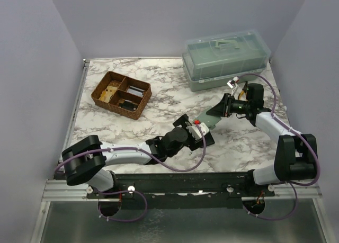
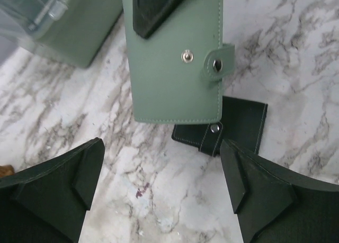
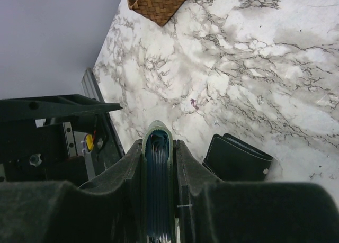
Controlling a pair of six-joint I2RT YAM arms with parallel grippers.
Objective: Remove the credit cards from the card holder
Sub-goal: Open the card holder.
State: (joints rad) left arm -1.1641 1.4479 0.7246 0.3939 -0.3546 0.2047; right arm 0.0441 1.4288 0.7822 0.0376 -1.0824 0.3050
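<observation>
Where the two arms meet right of mid-table, the card holder: sage-green folding wallet, pinched by one end in the right gripper, whose jaws are pressed against both of its flat faces. Left wrist view: one green face turned to the camera, bare snap stud showing, snap tab wrapped round the right edge and not fastened to the stud. Right wrist view: holder seen edge-on between the fingers, thin bluish layers packed inside its fold; whether these are the credit cards cannot be told. No card lies outside the holder. Black wallet: flat on the table, snap tab toward the camera, partly covered in the left wrist view by the holder's free end; whether the two touch cannot be told. Left gripper: jaws spread wide, nothing between them, facing the holder's free end and apart from it. Table: white marble with grey veining. Wicker basket: brown, divided into compartments, far left, well apart from the holder. Lidded box: clear over pale green, at the far right edge behind the right gripper.
</observation>
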